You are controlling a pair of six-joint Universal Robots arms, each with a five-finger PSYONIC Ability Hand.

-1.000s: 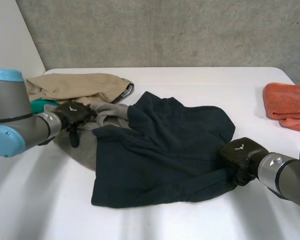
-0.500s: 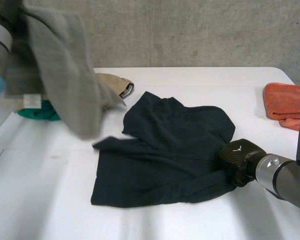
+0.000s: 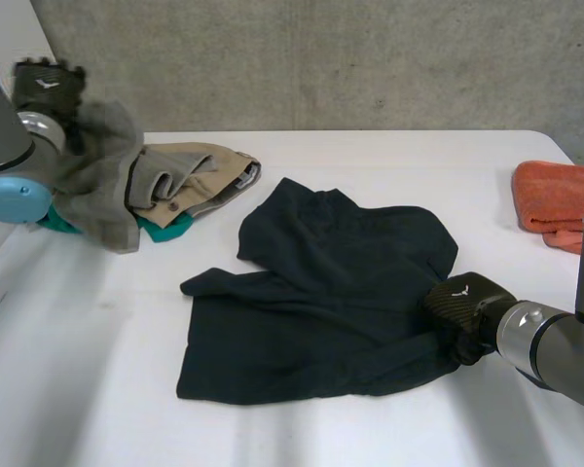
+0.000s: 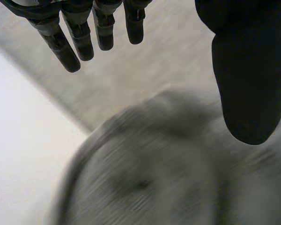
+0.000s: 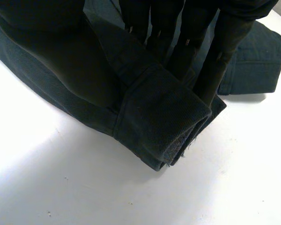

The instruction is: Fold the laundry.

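At ten o'clock the left hand [image 3: 47,83] hangs with fingers straight and thumb apart, the grey cloth [image 3: 99,190] seemingly draped below it. The dark shirt [image 3: 321,292] lies mid table [image 3: 97,389]. The right hand [image 3: 462,304] pinches its cuff at four o'clock. An orange towel [image 3: 555,199] sits at two.

**Bare table front and back, laundry crowding both ends**

The white table [image 3: 370,156] lies bare along its near edge and in the strip between the spread dark navy cloth garment [image 3: 321,292] and the concrete wall [image 3: 350,58]. At the left end, a heap of tan trousers [image 3: 190,175] over a teal cloth [image 3: 165,229] blocks the way, and a limp grey cloth [image 3: 102,195] hangs beside it under the raised left hand [image 3: 44,83]. A folded orange towel [image 3: 555,204] fills the far right corner. A bare lane runs between the towel and the navy garment, and the right hand [image 3: 462,302] stands at its near end, clamped on the garment's edge.
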